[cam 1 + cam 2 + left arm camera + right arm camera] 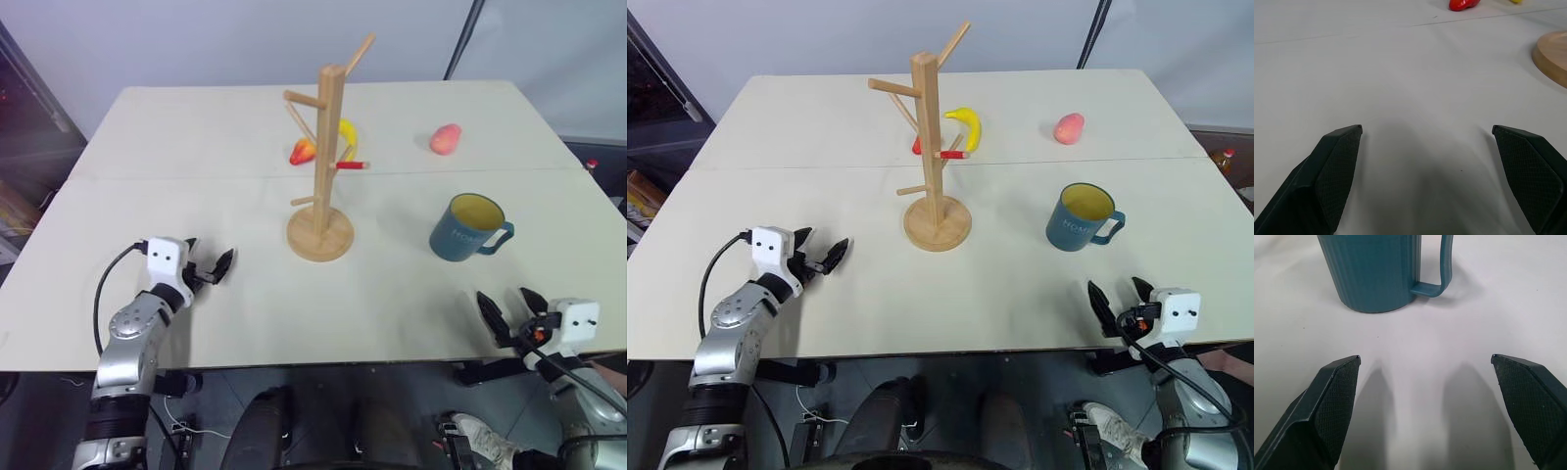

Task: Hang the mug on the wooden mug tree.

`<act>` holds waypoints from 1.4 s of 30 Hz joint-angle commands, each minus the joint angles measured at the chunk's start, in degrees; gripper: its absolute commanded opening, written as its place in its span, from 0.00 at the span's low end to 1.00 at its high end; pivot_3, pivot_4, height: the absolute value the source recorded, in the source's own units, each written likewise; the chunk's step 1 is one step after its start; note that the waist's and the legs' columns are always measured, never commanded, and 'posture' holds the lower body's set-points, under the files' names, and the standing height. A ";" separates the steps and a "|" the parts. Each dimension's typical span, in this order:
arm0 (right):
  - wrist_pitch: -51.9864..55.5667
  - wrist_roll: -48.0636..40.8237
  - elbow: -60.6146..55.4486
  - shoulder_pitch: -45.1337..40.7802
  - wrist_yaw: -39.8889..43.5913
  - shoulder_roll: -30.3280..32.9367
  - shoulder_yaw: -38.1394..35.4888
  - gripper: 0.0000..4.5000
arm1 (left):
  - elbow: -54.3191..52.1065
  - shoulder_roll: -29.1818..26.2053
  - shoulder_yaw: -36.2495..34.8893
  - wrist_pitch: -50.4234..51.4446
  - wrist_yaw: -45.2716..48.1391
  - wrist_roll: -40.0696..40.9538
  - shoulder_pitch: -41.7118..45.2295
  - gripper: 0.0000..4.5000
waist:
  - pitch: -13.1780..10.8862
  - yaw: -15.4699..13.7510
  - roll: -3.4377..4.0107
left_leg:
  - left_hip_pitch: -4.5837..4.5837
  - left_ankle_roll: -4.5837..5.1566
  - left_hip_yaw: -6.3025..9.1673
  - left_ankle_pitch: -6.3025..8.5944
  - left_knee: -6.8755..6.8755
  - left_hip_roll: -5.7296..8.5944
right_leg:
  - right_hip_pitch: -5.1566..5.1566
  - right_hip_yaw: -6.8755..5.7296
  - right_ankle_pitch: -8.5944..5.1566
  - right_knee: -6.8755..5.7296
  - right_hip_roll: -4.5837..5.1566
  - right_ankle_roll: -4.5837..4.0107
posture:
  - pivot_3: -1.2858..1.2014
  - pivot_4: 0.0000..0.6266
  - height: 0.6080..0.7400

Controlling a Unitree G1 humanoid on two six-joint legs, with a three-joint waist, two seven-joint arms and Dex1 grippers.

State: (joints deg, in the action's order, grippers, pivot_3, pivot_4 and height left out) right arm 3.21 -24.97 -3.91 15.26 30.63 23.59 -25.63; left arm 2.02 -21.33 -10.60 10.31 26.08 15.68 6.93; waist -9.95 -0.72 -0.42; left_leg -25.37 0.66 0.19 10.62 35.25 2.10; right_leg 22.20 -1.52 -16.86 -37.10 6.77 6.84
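Mug (468, 228), upright on table (196, 313) right of wooden mug tree (326, 166) (handle facing right), ungrasped; right gripper (511, 311) spread empty just short of it, left gripper (208, 264) likewise splayed: advance squarely, pinch the wall, leave handle free.

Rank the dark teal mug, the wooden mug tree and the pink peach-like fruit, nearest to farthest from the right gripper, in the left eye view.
From the right gripper:
1. Dark teal mug, just ahead.
2. Wooden mug tree, table centre, to its left.
3. Pink peach-like fruit, far side.
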 commanded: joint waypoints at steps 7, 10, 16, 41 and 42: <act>-1.02 -0.25 -1.70 -0.09 -0.30 0.55 -1.41 0.99 | -1.37 -0.87 -0.67 0.24 0.76 1.07 1.23 1.00 | 0.01 0.00 0.01 | 0.00 0.00 0.00 0.00 0.00 0.00 | 0.00 0.00 0.00 0.00 0.00 0.00 | 0.52 0.24 1.00; -1.66 -0.19 -1.08 0.08 -0.10 0.48 -1.64 0.99 | -1.54 -0.95 -0.40 0.39 1.33 1.31 1.24 1.00 | 0.01 0.03 0.01 | 0.00 0.00 0.00 0.00 0.00 0.00 | 0.00 0.00 0.00 0.00 -0.01 0.00 | 0.52 0.24 1.00; -1.96 0.21 -0.71 -0.37 -0.26 0.60 -1.22 0.99 | -8.87 -1.66 1.80 1.07 10.65 7.33 -1.27 1.00 | 0.01 0.03 0.01 | -0.01 0.00 0.00 0.00 0.00 0.00 | 0.00 0.00 -0.02 0.01 0.00 -0.03 | 0.52 0.24 1.00; -6.95 7.84 10.89 -15.15 -5.60 3.67 0.09 0.99 | -24.61 -7.20 19.19 7.40 29.36 11.87 2.02 1.00 | 0.17 0.20 0.32 | 0.02 0.03 -0.02 -0.02 0.02 0.01 | -0.05 -0.04 -0.09 0.01 -0.10 -0.16 | 0.52 0.24 1.00; -7.24 8.04 11.63 -15.74 -5.64 3.85 0.09 0.99 | -24.73 -7.17 19.13 7.36 29.25 11.91 2.00 1.00 | 0.17 0.15 0.32 | 0.02 0.03 -0.02 -0.02 0.02 0.01 | -0.05 -0.06 -0.07 0.00 -0.10 -0.12 | 0.52 0.24 1.00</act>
State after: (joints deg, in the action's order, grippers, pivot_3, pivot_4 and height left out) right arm -2.26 -17.46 7.58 0.20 25.12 26.25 -25.25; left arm -20.54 -28.53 9.32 18.32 55.42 26.79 8.66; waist -9.78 -0.57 -0.10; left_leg -25.35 0.69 0.18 10.60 35.26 2.11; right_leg 22.15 -1.58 -16.89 -37.11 6.66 6.79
